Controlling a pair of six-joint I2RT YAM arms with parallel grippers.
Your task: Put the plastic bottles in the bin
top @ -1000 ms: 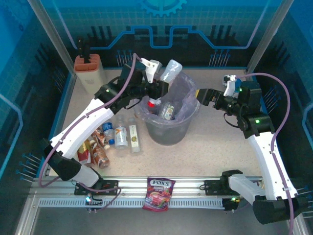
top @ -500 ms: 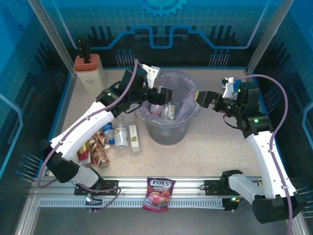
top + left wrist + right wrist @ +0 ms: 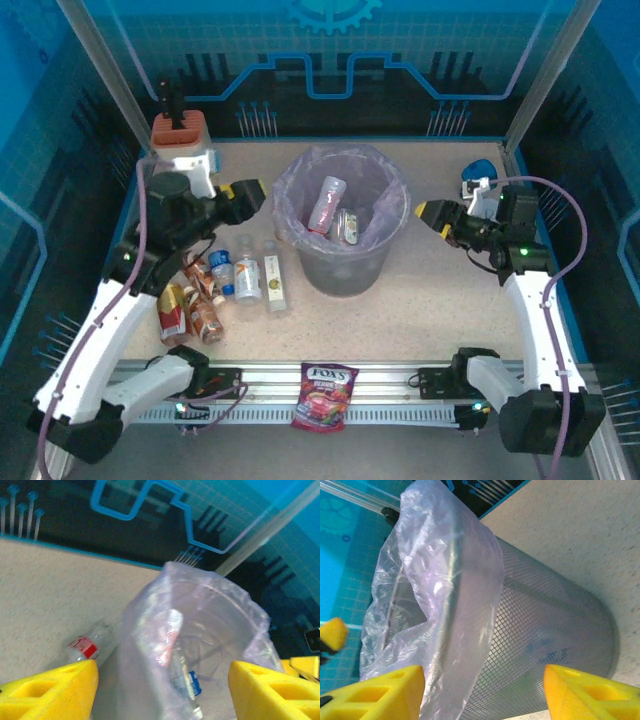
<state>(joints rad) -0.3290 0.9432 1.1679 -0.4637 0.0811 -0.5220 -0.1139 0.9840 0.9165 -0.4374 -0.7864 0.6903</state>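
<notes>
The left end effector (image 3: 244, 193) and right end effector (image 3: 431, 211) hang spread and empty either side of the bin (image 3: 345, 268), where at least 2 plastic bottles (image 3: 328, 203) already lie, while the remaining bottles (image 3: 247, 278) wait clustered on the tabletop (image 3: 450, 290) to its left.

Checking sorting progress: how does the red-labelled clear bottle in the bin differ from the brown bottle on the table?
The clear bottle is see-through with a red label; the brown bottle is dark. The clear bottle leans inside the bin; the brown bottle lies on the table, left of the bin, among other bottles. Both are small, and neither is held.
</notes>
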